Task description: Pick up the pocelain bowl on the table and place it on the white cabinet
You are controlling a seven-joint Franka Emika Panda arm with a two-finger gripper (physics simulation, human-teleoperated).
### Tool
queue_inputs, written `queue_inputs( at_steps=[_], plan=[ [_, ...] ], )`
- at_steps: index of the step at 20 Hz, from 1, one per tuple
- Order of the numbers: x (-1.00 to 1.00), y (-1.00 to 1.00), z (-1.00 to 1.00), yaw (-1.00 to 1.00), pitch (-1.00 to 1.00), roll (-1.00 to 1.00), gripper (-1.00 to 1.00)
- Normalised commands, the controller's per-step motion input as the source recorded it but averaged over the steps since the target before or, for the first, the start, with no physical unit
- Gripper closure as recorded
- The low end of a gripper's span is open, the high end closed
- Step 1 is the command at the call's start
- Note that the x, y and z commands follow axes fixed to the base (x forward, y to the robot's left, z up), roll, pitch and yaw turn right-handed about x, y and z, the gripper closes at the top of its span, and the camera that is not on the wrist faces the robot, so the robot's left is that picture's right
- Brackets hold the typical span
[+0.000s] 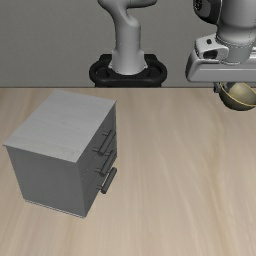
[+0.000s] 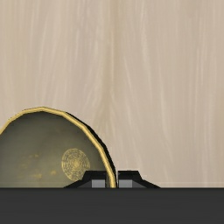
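Up near exterior view's right edge, porcelain bowl [image 1: 242, 96] hangs under hand [image 1: 232, 88], raised off table [image 1: 190, 190]. Wrist view: bowl [image 2: 52, 157] dark outside, gold rim, pale inside with round gold emblem. Hand [image 2: 116, 178] nearly closed, fingers pinching bowl's rim wall from inside and outside. Wood-grain table [image 2: 157, 79] below bowl. White cabinet [image 1: 60, 140] stands on table at exterior view's left, well apart from bowl, top bare, three drawer handles [image 1: 103, 150] on its front.
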Motion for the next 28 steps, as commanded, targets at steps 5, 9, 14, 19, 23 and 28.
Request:
queue_inputs(
  at_steps=[5,9,14,19,23,28],
  plan=[
    [0.00,0.00,1.00,0.00,0.00,0.00,1.00],
    [0.00,-0.75,0.25,0.00,0.00,0.00,1.00],
    [0.00,-1.00,0.00,0.00,0.00,0.00,1.00],
    [0.00,-1.00,0.00,0.00,0.00,0.00,1.00],
    [0.00,-1.00,0.00,0.00,0.00,0.00,1.00],
    [0.00,-1.00,0.00,0.00,0.00,0.00,1.00]
  ],
)
